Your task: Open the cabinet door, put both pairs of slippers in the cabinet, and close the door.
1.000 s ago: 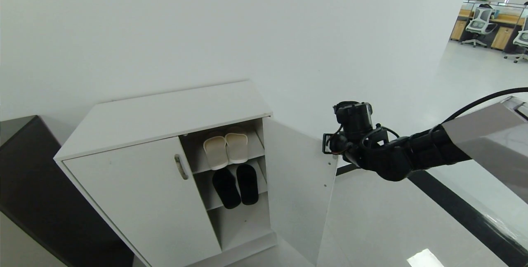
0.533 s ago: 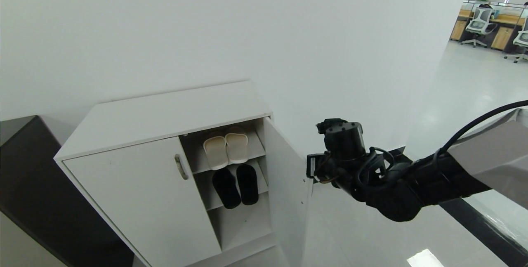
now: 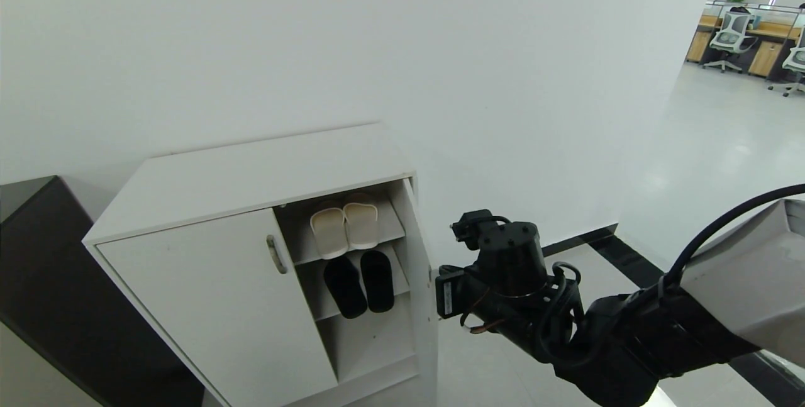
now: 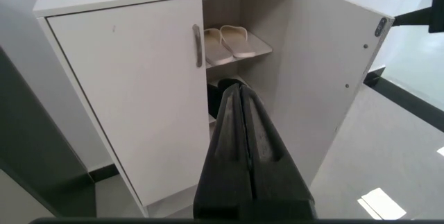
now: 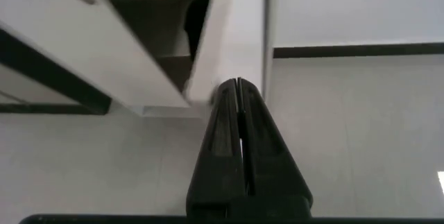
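here, a white cabinet (image 3: 251,171) stands against a wall, its left door (image 3: 220,306) shut and its right door (image 4: 333,64) half open. inside, pale slippers (image 3: 344,226) sit on the upper shelf and black slippers (image 3: 360,282) on the shelf below. the right end effector (image 5: 238,89), fingers pressed together and empty, is at the right door's outer face. the left end effector (image 4: 241,92), also narrow and empty, hangs before the cabinet.

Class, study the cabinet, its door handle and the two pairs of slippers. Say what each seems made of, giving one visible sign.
Cabinet: likely laminated board, matt white; flat panels with square edges.
Door handle: probably metal, with a satin grey sheen.
Cream slippers: seemingly moulded foam or rubber, matt, thick one-piece shape.
Black slippers: likely the same, matt; detail too dark to tell.
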Robot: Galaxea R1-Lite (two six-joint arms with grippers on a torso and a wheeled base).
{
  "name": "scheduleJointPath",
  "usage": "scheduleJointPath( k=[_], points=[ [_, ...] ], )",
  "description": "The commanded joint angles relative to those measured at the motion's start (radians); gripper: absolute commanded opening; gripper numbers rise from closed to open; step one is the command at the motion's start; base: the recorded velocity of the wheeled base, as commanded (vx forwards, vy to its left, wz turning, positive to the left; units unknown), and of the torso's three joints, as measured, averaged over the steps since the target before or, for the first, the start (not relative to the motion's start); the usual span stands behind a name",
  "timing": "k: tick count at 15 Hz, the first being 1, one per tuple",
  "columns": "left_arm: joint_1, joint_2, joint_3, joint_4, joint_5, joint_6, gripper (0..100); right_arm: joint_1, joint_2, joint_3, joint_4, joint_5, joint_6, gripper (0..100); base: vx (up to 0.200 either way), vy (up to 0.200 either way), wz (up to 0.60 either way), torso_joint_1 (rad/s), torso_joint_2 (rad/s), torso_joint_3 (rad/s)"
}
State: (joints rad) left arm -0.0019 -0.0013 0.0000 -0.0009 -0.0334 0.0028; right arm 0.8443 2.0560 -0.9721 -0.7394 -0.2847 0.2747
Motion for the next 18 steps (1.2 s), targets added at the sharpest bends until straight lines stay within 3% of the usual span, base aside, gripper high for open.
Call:
scheduleJointPath(
  k=[1,4,8,14,18],
  points=[
    [0.000,0.001,0.000,-0.001,0.000,0.000,0,0.022,-0.007,0.007,-0.005,0.016,0.003,0,0.000,0.000,0.00,0.000,0.00,0.000],
    [0.000,0.001,0.000,-0.001,0.000,-0.001,0,0.039,-0.014,0.052,-0.051,0.059,0.001,0,0.000,0.000,0.00,0.000,0.00,0.000],
    [0.000,0.001,0.000,-0.001,0.000,-0.001,0,0.030,-0.079,0.208,-0.245,0.128,-0.111,0,0.000,0.000,0.00,0.000,0.00,0.000],
    [0.000,0.001,0.000,-0.001,0.000,-0.001,0,0.027,-0.132,0.237,-0.249,0.136,-0.158,0,0.000,0.000,0.00,0.000,0.00,0.000],
    [0.000,0.001,0.000,-0.001,0.000,-0.001,0,0.027,-0.148,0.245,-0.249,0.136,-0.157,0,0.000,0.000,0.60,0.000,0.00,0.002]
  ],
)
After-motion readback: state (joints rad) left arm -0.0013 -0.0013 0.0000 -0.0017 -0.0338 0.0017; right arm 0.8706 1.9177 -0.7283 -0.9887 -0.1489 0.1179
